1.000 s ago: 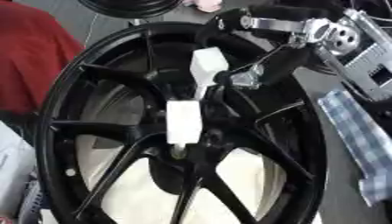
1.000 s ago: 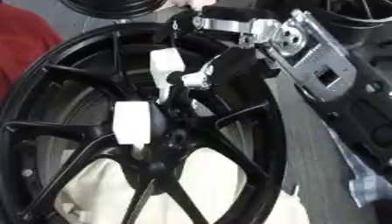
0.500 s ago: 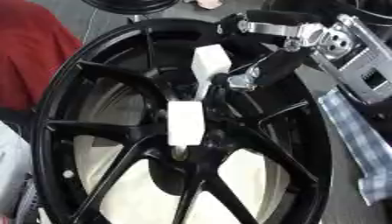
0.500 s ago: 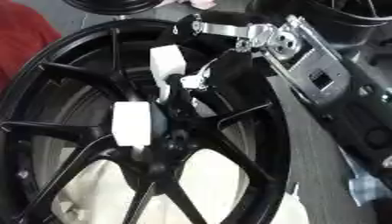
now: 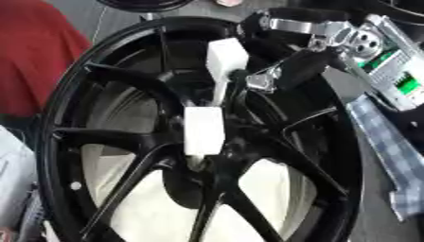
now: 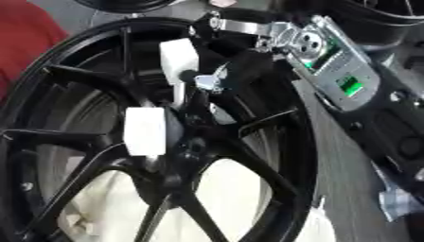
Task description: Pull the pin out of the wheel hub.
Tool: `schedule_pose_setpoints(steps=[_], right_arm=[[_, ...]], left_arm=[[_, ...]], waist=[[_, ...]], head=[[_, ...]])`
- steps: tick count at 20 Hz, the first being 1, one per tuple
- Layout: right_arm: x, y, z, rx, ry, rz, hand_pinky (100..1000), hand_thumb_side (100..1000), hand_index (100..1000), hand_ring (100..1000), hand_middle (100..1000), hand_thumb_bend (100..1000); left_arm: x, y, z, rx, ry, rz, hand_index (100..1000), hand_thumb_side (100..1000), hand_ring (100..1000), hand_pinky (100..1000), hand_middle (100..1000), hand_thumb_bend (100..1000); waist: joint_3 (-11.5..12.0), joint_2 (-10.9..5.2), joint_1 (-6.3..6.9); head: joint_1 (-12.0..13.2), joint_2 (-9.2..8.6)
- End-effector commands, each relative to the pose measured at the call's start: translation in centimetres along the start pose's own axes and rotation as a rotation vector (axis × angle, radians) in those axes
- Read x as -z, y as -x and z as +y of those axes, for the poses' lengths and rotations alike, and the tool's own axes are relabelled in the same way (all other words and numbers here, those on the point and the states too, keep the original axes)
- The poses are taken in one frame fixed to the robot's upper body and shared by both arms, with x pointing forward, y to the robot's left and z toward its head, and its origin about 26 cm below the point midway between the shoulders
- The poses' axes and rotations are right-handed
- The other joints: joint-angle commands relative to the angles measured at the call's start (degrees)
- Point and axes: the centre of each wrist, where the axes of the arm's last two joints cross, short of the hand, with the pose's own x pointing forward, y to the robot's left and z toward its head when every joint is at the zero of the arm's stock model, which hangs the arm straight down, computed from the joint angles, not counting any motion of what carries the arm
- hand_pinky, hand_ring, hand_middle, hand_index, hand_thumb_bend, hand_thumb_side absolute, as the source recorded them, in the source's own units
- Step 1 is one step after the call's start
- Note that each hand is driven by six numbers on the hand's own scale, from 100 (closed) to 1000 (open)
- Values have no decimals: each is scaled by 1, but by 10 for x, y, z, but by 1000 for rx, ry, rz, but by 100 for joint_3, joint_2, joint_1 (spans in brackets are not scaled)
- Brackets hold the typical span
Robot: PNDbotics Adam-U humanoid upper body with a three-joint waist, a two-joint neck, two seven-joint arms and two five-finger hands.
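**rimfixer:** So where's the pin right now? All I get is a big black wheel filling the shot.

**hubcap_dan:** Dead centre. The pin is one of those two white pieces sitting in the wheel hub. It looks like two separate pins, each a white block on its own thin stem going down into the hub. So the long axis runs from the hub up through the block.

**rimfixer:** And the hand?

**hubcap_dan:** Right hand comes in from the upper right, and it's by far the nearer one; the left isn't in either view. Its fingers sit just right of the farther pin's stem, right below its block. They look curled in on the stem, but black on black, so I can't say for sure it's actually pinched.

**rimfixer:** So the pull goes...?

**hubcap_dan:** My guess: straight along that axis, out of the hub, no sideways yank or it'll bind.

**rimfixer:** Any bins or trays?

**hubcap_dan:** None I can see. Just pale cloth showing between the spokes.
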Motion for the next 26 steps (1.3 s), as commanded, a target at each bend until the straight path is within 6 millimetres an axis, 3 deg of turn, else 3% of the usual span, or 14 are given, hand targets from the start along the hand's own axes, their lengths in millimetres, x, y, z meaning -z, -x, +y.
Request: schedule_pose_setpoints(steps=[1, 7, 17, 22, 26], right_arm=[[-4, -8, -12, 26, 37, -19, 912, 413, 565, 873, 486, 100], [-5, -14, -15, 91, 49, -38, 907, 409, 505, 860, 466, 100], [-22, -32, -37, 174, 129, -90, 912, 377, 499, 863, 468, 100], [-52, -43, -59, 258, 219, -136, 920, 373, 503, 867, 471, 100], [-98, -38, -70, 321, 355, -120, 919, 330, 503, 863, 469, 100]], left_arm=[[3, -7, 3, 13, 0, -21, 788, 756, 695, 834, 587, 100], [2, -5, 5, 19, -11, -12, 788, 754, 695, 834, 586, 100], [-2, -1, 8, 29, -20, 8, 789, 752, 696, 835, 586, 100], [-5, 2, 12, 40, -32, 24, 789, 749, 696, 834, 586, 100], [-8, 4, 16, 46, -55, 36, 789, 747, 698, 835, 587, 100]], waist=[[5, -123, 38], [-38, -181, 54], [-152, -340, 117], [-301, -438, 158], [-504, -522, 232]], head=[[3, 2], [-28, 110], [-31, 302], [56, 433], [231, 549]])
